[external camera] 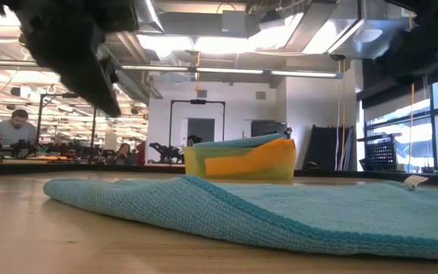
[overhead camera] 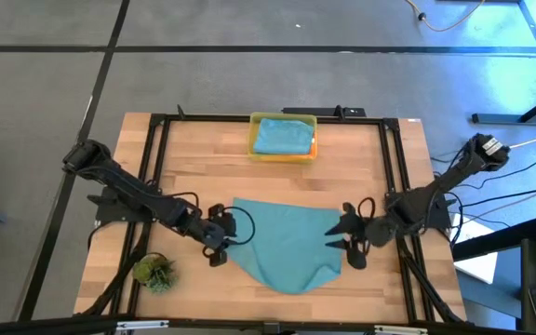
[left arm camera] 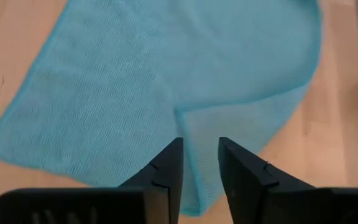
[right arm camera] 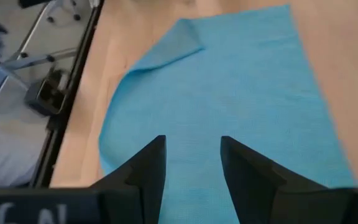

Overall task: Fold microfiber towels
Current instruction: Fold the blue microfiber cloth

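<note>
high view: both hands, left [overhead camera: 228, 230] and right [overhead camera: 342, 234], released beside teal towel [overhead camera: 287, 240].

Yellow bin [overhead camera: 253, 149], plant tuft [overhead camera: 154, 272], wooden table [overhead camera: 194, 167]

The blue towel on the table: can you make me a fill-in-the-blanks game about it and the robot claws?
1. The teal towel spread on the table lies between the two ____.
2. The left claw and the right claw are both ____, holding nothing.
3. Another folded teal towel sits inside the ____ bin.
4. The little green plant sits nearest the ____ arm.

Missing words: claws; open; yellow; left
</note>
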Action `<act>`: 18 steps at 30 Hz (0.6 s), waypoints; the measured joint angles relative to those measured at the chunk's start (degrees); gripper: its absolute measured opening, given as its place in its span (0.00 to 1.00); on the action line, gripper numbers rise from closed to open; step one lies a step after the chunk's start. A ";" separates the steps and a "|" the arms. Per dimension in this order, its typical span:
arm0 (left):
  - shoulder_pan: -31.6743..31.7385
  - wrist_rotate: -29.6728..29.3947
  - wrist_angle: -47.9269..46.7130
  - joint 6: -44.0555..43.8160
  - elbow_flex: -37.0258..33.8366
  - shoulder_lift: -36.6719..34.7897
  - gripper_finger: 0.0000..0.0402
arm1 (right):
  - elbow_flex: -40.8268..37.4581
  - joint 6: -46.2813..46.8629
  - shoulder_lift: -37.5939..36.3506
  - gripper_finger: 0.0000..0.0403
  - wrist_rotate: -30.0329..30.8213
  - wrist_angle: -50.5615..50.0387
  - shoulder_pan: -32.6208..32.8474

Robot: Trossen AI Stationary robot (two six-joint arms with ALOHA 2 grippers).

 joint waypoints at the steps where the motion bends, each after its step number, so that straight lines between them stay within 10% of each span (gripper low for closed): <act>1: 0.24 0.24 0.22 -0.63 -0.54 0.36 0.23 | -0.65 0.35 0.41 0.38 0.89 0.96 1.34; 18: 6.95 15.90 12.43 -5.63 -2.29 12.93 0.30 | -2.33 7.88 19.93 0.38 -2.39 15.37 7.35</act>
